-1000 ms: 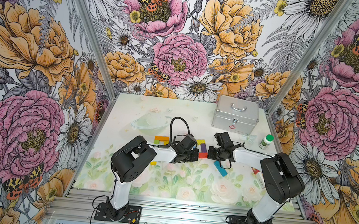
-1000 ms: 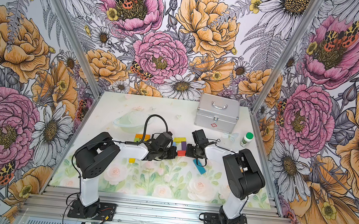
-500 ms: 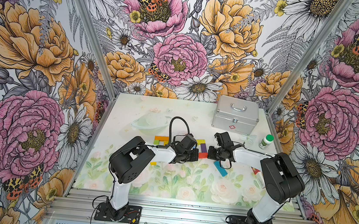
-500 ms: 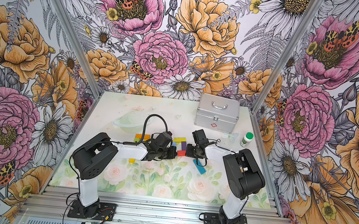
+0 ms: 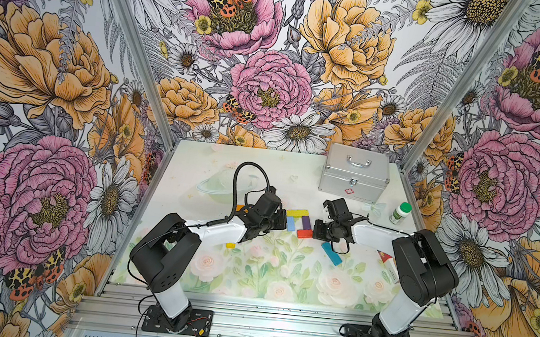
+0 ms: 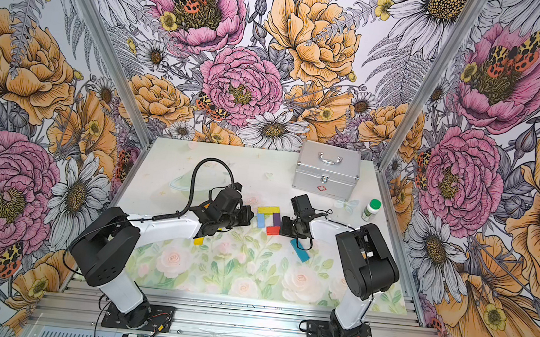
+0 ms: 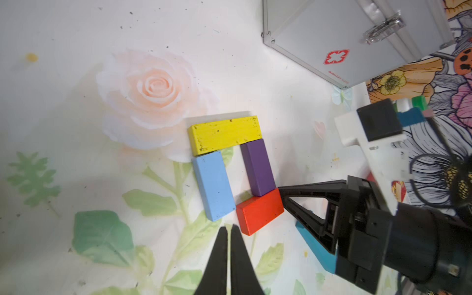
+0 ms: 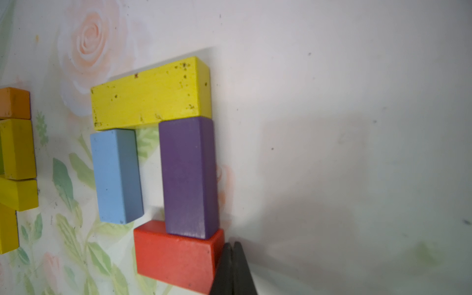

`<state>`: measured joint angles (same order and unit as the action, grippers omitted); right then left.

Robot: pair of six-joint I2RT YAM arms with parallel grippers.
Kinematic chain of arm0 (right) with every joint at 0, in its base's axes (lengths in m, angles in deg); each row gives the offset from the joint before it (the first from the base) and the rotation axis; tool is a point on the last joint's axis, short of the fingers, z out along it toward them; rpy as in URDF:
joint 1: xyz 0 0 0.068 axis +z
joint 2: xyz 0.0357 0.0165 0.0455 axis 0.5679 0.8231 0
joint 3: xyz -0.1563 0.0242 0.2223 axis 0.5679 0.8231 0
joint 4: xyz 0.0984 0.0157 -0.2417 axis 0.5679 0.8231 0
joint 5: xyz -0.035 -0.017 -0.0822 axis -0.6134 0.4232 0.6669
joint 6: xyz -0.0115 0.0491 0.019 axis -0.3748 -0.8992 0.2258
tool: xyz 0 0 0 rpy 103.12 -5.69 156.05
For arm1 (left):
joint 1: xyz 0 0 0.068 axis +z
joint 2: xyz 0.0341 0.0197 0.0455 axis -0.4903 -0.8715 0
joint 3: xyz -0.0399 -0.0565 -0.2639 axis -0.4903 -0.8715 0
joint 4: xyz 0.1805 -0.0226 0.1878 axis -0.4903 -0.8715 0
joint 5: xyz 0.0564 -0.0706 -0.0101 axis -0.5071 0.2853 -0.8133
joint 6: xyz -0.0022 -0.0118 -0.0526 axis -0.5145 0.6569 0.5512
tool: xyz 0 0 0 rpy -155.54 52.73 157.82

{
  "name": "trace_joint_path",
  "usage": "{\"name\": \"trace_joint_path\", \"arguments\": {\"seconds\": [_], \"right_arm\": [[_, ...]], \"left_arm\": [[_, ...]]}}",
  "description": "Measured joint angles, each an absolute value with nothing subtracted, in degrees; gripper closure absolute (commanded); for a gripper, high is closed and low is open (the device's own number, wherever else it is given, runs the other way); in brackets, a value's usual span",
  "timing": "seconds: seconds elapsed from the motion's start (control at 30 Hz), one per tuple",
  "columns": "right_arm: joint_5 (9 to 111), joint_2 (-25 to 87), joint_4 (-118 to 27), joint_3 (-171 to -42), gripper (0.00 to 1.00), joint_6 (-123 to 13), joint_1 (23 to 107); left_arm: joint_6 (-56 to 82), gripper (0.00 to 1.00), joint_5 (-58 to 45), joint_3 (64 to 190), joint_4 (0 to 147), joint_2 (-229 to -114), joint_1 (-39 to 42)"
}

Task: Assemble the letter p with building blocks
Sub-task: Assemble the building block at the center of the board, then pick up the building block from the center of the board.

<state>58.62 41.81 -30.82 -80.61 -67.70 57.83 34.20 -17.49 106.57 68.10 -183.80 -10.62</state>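
Observation:
Four building blocks lie flat together mid-table: a yellow block [image 5: 298,212] across the far end, a light blue block [image 7: 213,185] and a purple block [image 7: 258,167] side by side below it, and a red block [image 7: 259,210] skewed across the purple block's near end. My left gripper [image 7: 229,227] is shut with only a hairline gap. Its tips hover just off the light blue and red blocks' near corners, holding nothing. My right gripper [image 8: 231,244] is shut, its tips against the red block's [image 8: 176,258] end. A darker blue block [image 5: 331,253] lies loose near the right arm.
Orange [image 8: 14,102] and yellow [image 8: 18,149] blocks sit grouped beyond the left arm, and a small yellow piece [image 5: 229,245] lies beneath it. At the back right stand a silver case [image 5: 355,176] and a green-capped white bottle [image 5: 400,213]. A red-and-white carton [image 5: 387,258] lies by the right arm.
My left arm has lifted and drawn back to the left; the right arm stays where it was. The left gripper's tips have parted by a hair.

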Motion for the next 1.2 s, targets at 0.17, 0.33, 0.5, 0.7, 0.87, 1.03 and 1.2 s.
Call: {"name": "trace_joint_path", "arguments": {"seconds": [0.17, 0.33, 0.5, 0.7, 0.87, 1.03, 1.2], "right_arm": [[58.5, 41.9, -30.8, -80.6, 1.0, -67.7, 57.8], [58.6, 41.9, -30.8, -80.6, 1.0, -67.7, 57.8], [58.6, 41.9, -30.8, -80.6, 1.0, -67.7, 57.8], [60.5, 39.7, -29.2, -79.3, 0.86, -67.6, 57.6], [64.0, 32.0, -21.8, -77.6, 0.48, -65.8, 57.6], [66.8, 23.0, -15.9, -77.6, 0.3, -62.5, 57.5], [69.2, 19.8, -10.4, -76.5, 0.28, -60.3, 57.5]], "left_arm": [[34.0, 0.93, -17.6, 105.0, 67.5, -183.8, -10.1], [34.0, 0.93, -17.6, 105.0, 67.4, -183.8, -9.8], [34.0, 0.93, -17.6, 105.0, 67.4, -184.0, -9.5], [34.0, 0.93, -17.4, 105.0, 67.1, -186.7, -9.1], [34.0, 0.92, -17.4, 105.0, 67.4, -186.7, -9.1], [34.0, 0.92, -17.3, 105.0, 68.1, -186.2, -9.1], [34.0, 0.92, -16.4, 104.0, 70.0, -185.5, -9.1]]}}
